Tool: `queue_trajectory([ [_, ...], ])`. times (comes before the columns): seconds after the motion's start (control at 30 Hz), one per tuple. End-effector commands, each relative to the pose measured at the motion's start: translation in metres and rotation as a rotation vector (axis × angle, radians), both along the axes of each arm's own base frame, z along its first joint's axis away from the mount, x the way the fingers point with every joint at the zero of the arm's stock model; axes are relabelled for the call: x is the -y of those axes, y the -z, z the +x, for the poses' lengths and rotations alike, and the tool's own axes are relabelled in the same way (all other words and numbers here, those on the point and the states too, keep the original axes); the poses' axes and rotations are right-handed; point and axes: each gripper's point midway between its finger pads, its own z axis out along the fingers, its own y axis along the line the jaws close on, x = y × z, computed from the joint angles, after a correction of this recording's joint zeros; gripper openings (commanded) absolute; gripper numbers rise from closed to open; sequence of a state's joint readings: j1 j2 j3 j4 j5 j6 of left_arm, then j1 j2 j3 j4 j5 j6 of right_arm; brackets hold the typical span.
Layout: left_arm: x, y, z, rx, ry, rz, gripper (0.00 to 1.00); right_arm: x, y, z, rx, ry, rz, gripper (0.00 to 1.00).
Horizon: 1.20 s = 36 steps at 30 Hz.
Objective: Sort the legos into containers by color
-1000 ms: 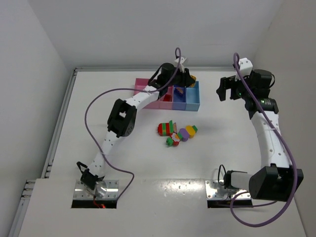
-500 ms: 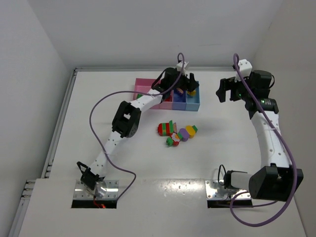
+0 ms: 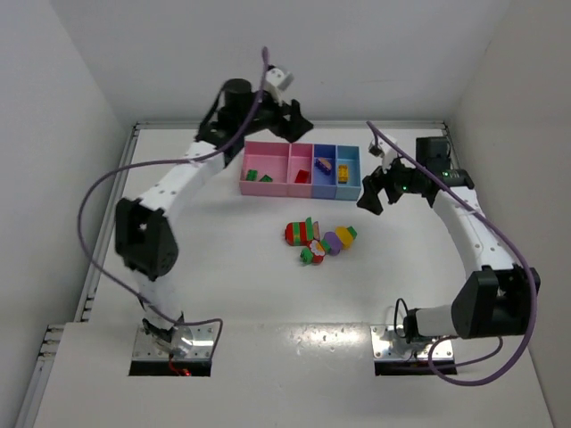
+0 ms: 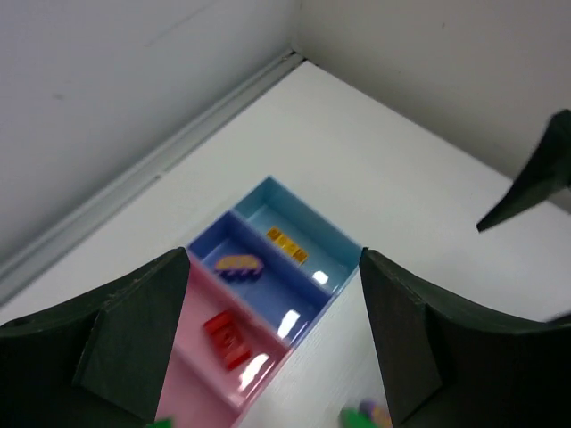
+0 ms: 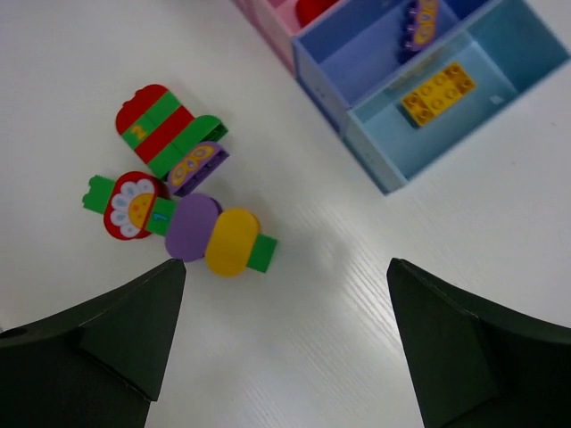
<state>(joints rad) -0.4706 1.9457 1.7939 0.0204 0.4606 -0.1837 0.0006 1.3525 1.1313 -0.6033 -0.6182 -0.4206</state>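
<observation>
We see a white desk (image 3: 223,267) boxed in by plain white walls (image 3: 268,53). The containers (image 3: 277,189) sit near the far wall, and a grey rail (image 3: 111,214) runs well to their left. Loose legos (image 3: 319,239) lie just in front of them. The left end effector (image 3: 278,129) hovers above the containers and the right end effector (image 3: 379,194) beside their light-blue end, both spread and empty.

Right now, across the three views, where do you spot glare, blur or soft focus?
Left wrist view: soft throughout, white glare spots inside the containers. Right wrist view: the legos sharp, its own dark fingers sharp too. Top external view: sheen on the near strip of the table.
</observation>
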Motion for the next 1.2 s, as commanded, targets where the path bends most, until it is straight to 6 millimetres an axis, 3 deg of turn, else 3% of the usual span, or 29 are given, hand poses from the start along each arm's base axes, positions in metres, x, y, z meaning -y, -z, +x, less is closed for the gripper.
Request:
queue_trajectory([
  [0.0, -0.043, 0.016, -0.064, -0.027, 0.15, 0.212, 0.83, -0.018, -0.002, 0.003, 0.055, -0.114, 0.014, 0.95],
  [0.07, -0.068, 0.05, -0.095, -0.053, 0.21, 0.367, 0.91, -0.027, 0.005, 0.004, 0.036, -0.133, 0.019, 0.95],
  [0.2, -0.089, 0.107, -0.134, -0.113, 0.355, 0.561, 0.97, -0.031, 0.011, 0.009, 0.015, -0.137, 0.024, 0.95],
  [0.37, -0.081, 0.169, -0.169, -0.076, 0.554, 0.719, 0.97, -0.028, 0.015, 0.013, 0.008, -0.115, 0.012, 0.95],
  [0.6, -0.053, 0.211, -0.169, -0.023, 0.652, 0.743, 0.97, -0.015, 0.015, 0.0, 0.022, -0.066, -0.031, 0.95],
  [0.77, -0.032, 0.229, -0.173, 0.028, 0.71, 0.767, 0.97, -0.003, 0.016, -0.009, 0.026, -0.026, -0.055, 0.95],
  [1.0, -0.024, 0.26, -0.169, 0.017, 0.718, 0.811, 0.97, 0.009, 0.018, -0.01, 0.018, 0.011, -0.062, 0.95],
  [1.17, -0.016, 0.268, -0.165, -0.006, 0.708, 0.811, 0.97, 0.016, 0.018, -0.009, 0.017, 0.031, -0.063, 0.95],
])
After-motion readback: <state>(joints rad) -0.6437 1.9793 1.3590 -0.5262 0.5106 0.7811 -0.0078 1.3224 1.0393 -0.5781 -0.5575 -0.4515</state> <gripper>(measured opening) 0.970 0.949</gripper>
